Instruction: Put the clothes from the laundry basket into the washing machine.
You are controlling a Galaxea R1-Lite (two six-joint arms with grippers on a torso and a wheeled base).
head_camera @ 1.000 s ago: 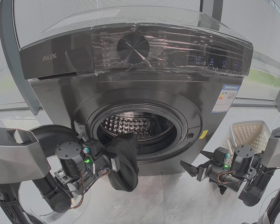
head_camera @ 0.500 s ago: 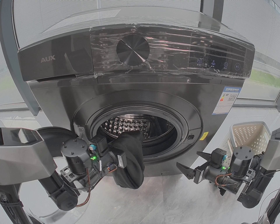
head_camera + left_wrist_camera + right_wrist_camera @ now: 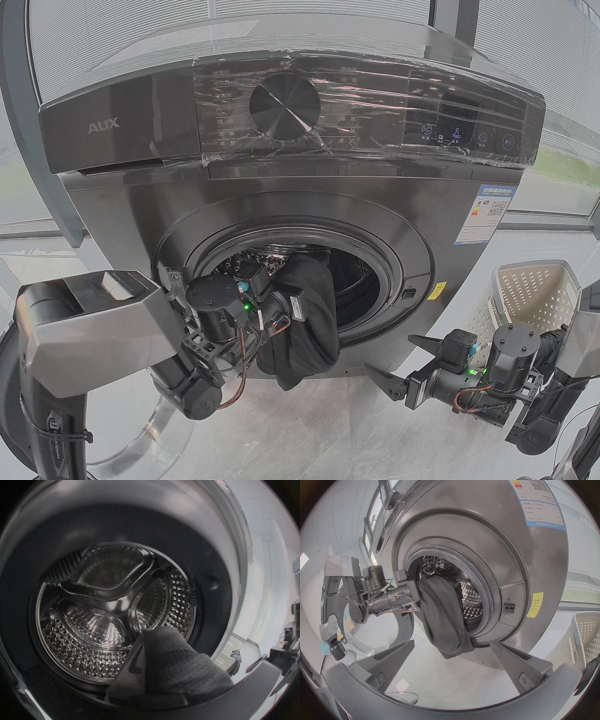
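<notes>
From the head view, the black garment (image 3: 309, 331) hung lengthwise down outside the washing machine (image 3: 375, 187) opening, while the left wrist view showed the left fingers (image 3: 136, 662) closed in its cloth with the drum (image 3: 103, 611) straight ahead, and the right wrist view showed the right fingers (image 3: 390, 661) spread wide, empty and farther off.

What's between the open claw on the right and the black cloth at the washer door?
Nothing: in the head view only the washer's lower front and bare floor lie between the right gripper and the black cloth.
</notes>
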